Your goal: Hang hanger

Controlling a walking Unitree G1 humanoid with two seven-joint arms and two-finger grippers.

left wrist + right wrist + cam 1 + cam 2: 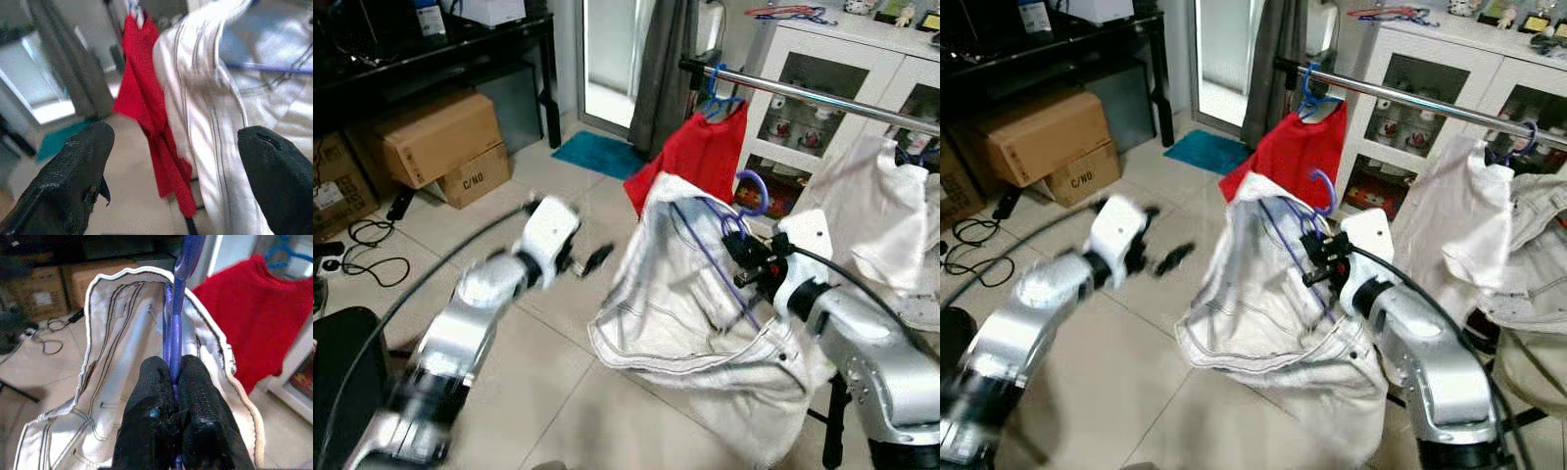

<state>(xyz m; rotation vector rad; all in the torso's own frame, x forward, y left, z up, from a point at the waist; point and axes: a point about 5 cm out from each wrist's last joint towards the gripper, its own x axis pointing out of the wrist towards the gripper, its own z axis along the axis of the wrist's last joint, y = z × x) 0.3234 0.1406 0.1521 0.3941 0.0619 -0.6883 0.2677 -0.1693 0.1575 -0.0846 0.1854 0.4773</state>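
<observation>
The right gripper (pixel 751 262) is clamping the neck of the purple plastic hanger (pixel 750 201), its two black fingers (pixel 157 396) pressed together on the stem just below the hook. A white denim garment with dark stitching (pixel 685 304) is draping from this hanger and sagging toward the tiled floor (pixel 538 392). The hook is pointing toward 12 o'clock from the fingers, and the hanger's long axis, one purple arm of it, is slanting down through the cloth from about 10 o'clock to 4 o'clock in the head views.

The chrome clothes rail (pixel 822 100) is lying above and beyond the hook, at about 1 o'clock from the fingers, running from 10 o'clock to 4 o'clock across the scene. A red shirt on a blue hanger (pixel 705 147) is occupying the rail's far end, and a second white garment (pixel 876 211) is hanging further along, so a bare stretch of rail is showing between them. By judgement, the hook needs lifting up and over that stretch.

The left gripper (pixel 587 262) is standing well apart at 9 o'clock of the white garment, its fingers (pixel 73 171) spread wide and grasping nothing; the right arm is plainly the nearer one.
</observation>
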